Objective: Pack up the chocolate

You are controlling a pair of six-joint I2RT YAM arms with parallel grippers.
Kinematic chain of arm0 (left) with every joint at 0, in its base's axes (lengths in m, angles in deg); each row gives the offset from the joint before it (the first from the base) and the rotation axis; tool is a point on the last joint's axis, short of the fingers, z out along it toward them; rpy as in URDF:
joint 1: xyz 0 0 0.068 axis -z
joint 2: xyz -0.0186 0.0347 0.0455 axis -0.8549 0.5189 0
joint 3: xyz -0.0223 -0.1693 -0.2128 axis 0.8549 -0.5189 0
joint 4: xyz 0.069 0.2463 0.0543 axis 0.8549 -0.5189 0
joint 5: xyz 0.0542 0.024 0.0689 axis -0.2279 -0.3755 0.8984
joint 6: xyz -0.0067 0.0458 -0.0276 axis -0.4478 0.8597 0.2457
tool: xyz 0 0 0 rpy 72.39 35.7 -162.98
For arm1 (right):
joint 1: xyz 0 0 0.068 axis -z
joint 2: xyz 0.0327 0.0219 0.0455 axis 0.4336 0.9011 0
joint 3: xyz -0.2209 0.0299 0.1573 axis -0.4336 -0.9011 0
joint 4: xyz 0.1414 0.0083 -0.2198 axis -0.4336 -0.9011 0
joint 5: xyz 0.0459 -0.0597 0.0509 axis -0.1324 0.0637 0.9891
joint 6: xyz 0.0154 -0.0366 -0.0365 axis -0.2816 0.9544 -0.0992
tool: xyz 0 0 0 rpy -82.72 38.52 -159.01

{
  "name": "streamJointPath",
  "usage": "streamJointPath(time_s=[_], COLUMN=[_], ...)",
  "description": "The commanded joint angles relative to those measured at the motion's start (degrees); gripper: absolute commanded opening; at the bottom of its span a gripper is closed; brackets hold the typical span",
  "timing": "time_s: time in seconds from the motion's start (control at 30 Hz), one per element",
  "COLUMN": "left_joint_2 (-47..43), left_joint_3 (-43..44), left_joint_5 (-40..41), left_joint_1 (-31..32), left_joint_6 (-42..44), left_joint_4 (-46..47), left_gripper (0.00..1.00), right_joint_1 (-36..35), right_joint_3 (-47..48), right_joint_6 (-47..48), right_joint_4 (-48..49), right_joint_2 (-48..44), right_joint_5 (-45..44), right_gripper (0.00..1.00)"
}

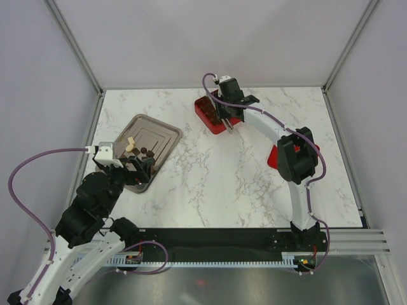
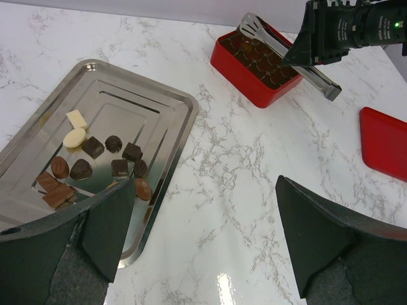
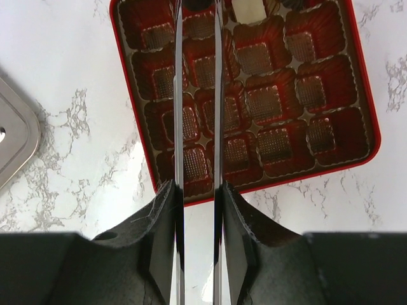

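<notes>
The chocolate (image 2: 95, 159) lies as several dark and two cream pieces on the steel tray (image 2: 184, 108), seen from above as the chocolate (image 1: 145, 152). My left gripper (image 2: 205, 190) hangs open over the tray, with nothing between its fingers; it shows as the left gripper (image 1: 140, 166) from above. My right gripper (image 3: 198, 187) is shut on metal tongs (image 3: 178, 127), whose arms reach over the red gridded box (image 3: 267, 184). One cream piece (image 3: 248, 9) sits in a far cell. The tongs (image 2: 286, 51) slant above the box (image 2: 248, 76).
A red lid (image 1: 273, 155) lies flat on the marble to the right, partly under the right arm; it shows as the lid (image 2: 388, 143) in the left wrist view. The tray (image 1: 159, 130) sits at the left, the box (image 1: 206, 114) at the back centre.
</notes>
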State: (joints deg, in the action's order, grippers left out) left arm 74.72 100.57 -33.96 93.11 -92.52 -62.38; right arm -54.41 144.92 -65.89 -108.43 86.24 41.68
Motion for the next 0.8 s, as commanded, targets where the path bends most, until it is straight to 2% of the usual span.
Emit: streamJointPath(time_s=[0.0,0.17,0.33,0.77], left_joint_2=[0.5,0.4,0.4,0.3], left_joint_3=[-0.4,-0.4,-0.4,-0.4], left_joint_5=[1.1,1.1,1.0,1.0], left_joint_1=[-0.1,-0.1,-0.1,-0.1], left_joint_6=[1.7,1.7,1.6,1.5], left_joint_4=[2.5,2.6,2.4,2.5], left_gripper=[1.0,1.0,1.0,1.0], right_joint_1=[0.1,0.1,0.1,-0.2], right_joint_3=[-0.6,-0.5,0.6,3.0], right_joint_6=[-1.4,-1.5,-1.1,0.1], right_joint_4=[0.6,0.6,0.6,-0.1], right_joint_2=[0.2,0.8,1.2,-2.1], right_joint_5=[0.7,0.9,0.7,3.6], right_gripper=[0.38,0.4,0.47,0.47])
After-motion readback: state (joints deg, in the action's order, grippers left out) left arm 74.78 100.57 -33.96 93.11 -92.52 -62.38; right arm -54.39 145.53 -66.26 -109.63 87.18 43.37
